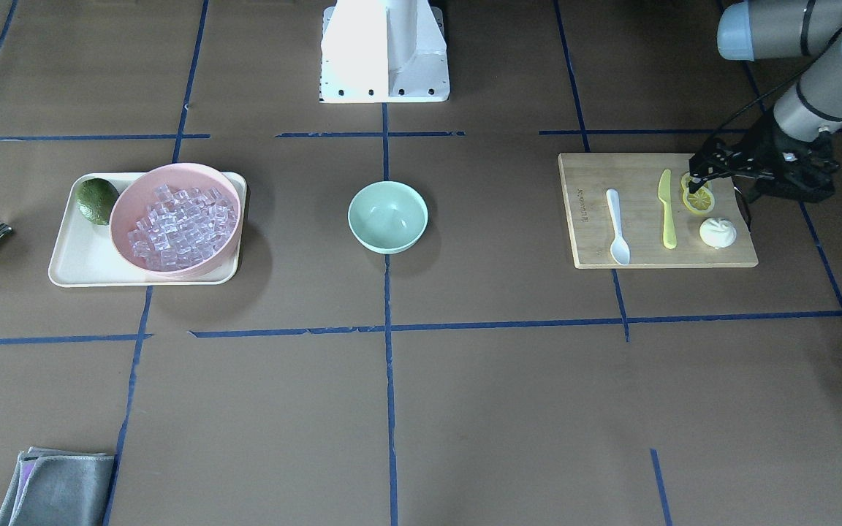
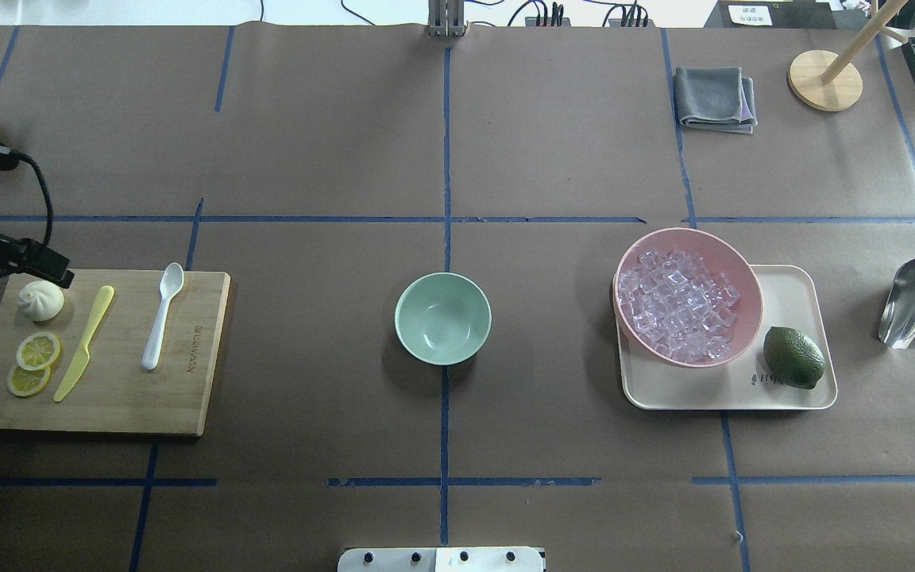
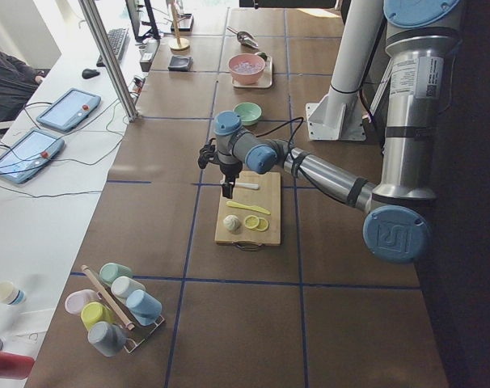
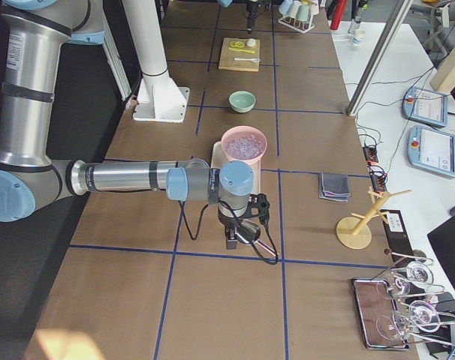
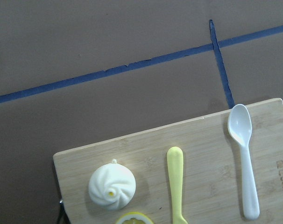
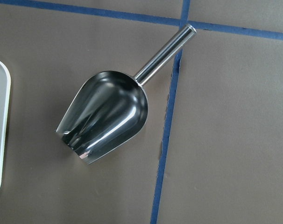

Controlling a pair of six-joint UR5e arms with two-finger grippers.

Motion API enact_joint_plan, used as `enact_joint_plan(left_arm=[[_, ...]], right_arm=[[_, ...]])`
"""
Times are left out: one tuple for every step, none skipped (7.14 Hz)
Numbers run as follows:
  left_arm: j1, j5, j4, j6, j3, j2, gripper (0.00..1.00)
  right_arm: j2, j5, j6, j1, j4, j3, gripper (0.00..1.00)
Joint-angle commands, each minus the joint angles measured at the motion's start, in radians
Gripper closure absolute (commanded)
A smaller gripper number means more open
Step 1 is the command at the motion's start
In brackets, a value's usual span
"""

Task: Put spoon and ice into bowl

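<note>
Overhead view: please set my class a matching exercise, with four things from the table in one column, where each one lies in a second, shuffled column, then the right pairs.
Things
1. spoon
2. ice
3. lime
4. mint-green bowl

Places
a. heaped in the pink bowl
b. straight on the table, on its middle tape line
c. on the cutting board, beside the knife
d. on the tray, next to the pink bowl

Pairs: 1-c, 2-a, 3-d, 4-b
</note>
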Motion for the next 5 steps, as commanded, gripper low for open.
enact_joint_plan(left_arm=[[0.153,0.117,-0.017,-0.149,0.011,-0.049,0.0],[0.181,0.14,-0.017,-0.16,0.024,-0.063,0.0],[0.184,0.14,-0.017,-0.16,0.056,-0.097,0.0],[0.184,0.14,-0.019,-0.152,0.096,-0.123,0.01],[0.184,0.136,-0.019,-0.152,0.128,-0.151,0.05]], right_arm=[[0.0,-0.001,0.0,0.001,0.0,0.0,0.0],[0.0,-0.001,0.0,0.0,0.0,-0.001,0.0],[0.0,-0.001,0.0,0.0,0.0,-0.001,0.0],[0.0,-0.001,0.0,0.001,0.0,-0.001,0.0],[0.0,-0.001,0.0,0.0,0.0,-0.001,0.0]])
